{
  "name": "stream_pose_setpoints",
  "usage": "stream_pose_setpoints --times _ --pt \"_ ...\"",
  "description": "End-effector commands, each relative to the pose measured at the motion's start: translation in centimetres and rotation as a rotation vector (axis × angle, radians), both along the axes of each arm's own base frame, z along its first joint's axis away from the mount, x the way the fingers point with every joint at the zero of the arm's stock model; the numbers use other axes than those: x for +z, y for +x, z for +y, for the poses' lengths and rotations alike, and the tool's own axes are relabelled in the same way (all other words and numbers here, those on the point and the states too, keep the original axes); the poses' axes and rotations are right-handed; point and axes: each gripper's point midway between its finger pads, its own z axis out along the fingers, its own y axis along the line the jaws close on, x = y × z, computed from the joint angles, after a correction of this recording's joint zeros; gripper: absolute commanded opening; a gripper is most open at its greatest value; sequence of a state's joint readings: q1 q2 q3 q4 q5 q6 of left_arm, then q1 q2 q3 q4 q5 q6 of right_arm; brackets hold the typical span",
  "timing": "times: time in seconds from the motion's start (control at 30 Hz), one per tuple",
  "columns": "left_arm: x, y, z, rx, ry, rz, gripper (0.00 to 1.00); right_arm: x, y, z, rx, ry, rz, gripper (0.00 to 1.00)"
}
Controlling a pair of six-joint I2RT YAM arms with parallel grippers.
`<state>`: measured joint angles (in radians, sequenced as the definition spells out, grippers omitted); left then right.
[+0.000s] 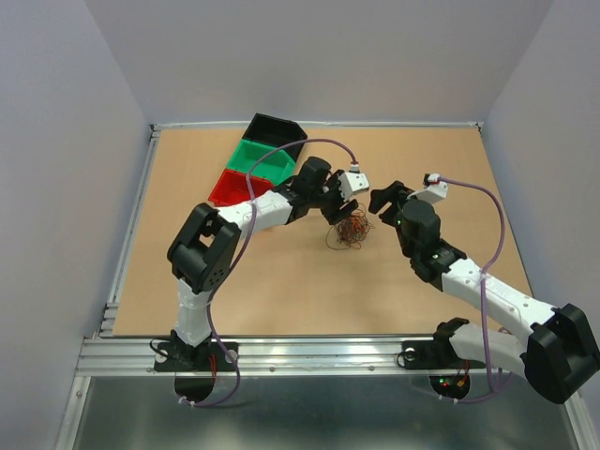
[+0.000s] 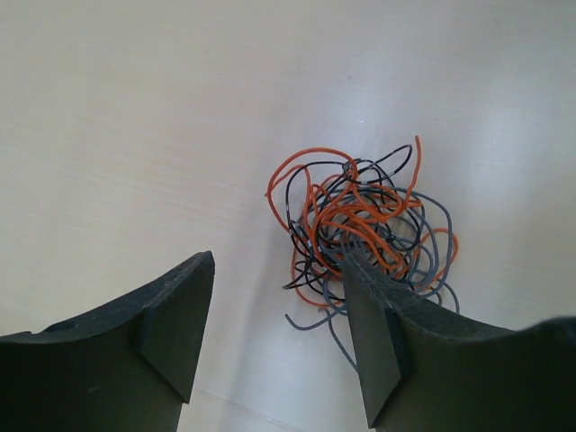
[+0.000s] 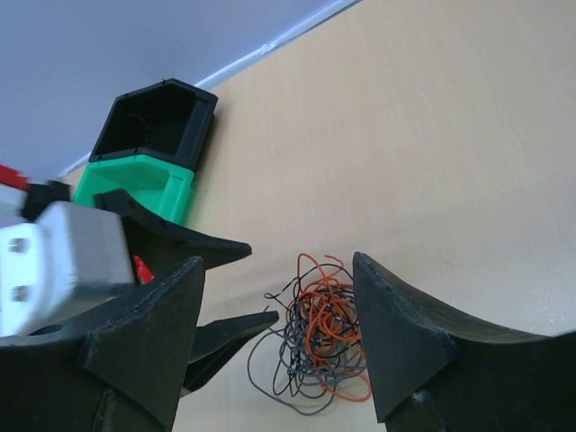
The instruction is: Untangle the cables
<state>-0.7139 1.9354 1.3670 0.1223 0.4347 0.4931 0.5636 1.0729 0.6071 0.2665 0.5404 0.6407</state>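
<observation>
Top view, cables (image 1: 350,232): a small tangled clump of reddish-orange and dark strands is seen lying on the surface (image 1: 234,281), near its middle and between the two arms.
Top view, left end effector (image 1: 335,208): it is held over the clump's far left edge; contact cannot be told from here.
Top view, right end effector (image 1: 382,199): it is placed near the clump, on its far right side, and apart from it.
Top view, bins: a black bin (image 1: 274,129), a green bin (image 1: 265,161) and a red bin (image 1: 230,187) are set in a row beyond the left arm.
Left wrist view, state: the jaws are spread wide and nothing is gripped.
Left wrist view, cables: the clump lies ahead, off towards the right-hand finger, whose tip is overlapped with its near edge.
Right wrist view, state: the jaws are spread wide and nothing is held.
Right wrist view, cables: the clump is framed in the gap, beyond the fingertips, with a left-arm fingertip just beside its left edge.
</observation>
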Motion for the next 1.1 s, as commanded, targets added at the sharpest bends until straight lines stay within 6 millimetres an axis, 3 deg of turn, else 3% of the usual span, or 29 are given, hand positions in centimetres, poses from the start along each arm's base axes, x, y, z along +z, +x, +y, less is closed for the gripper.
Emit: stream_pose_setpoints --times 0.0,0.13,0.27,0.3,0.33,0.67,0.93,0.97,1.07 --pt "0.6 1.1 -0.7 0.017 -0.012 -0.026 0.67 1.4 0.1 0.0 -0.003 0.043 -0.058 0.72" --pt "-0.3 1.4 -0.8 0.025 0.001 -0.013 0.56 1.3 0.0 0.1 0.002 0.043 -0.059 0.72" --pt "-0.4 1.4 -0.9 0.021 0.003 -0.007 0.25 1.2 0.0 0.1 0.005 0.044 -0.059 0.72" --pt "-0.5 1.3 -0.8 0.023 0.007 -0.006 0.08 1.2 0.1 0.1 0.005 0.043 -0.06 0.72" --pt "-0.4 1.3 -0.7 0.025 0.006 -0.012 0.01 1.1 0.1 0.2 0.009 0.043 -0.061 0.72" --pt "1.9 -0.7 0.5 0.003 -0.032 -0.03 0.0 1.2 -0.3 1.4 0.091 0.037 -0.093 0.71" --pt "7.4 -3.3 2.4 -0.023 -0.101 -0.1 0.0 1.4 -0.6 3.3 0.212 0.001 -0.128 0.71" --pt "7.0 -3.4 2.5 -0.027 -0.093 -0.099 0.0 1.3 -0.5 3.4 0.217 -0.001 -0.128 0.71" --pt "9.0 -4.4 3.3 -0.043 -0.117 -0.142 0.0 0.9 -0.4 3.9 0.241 -0.015 -0.121 0.71"
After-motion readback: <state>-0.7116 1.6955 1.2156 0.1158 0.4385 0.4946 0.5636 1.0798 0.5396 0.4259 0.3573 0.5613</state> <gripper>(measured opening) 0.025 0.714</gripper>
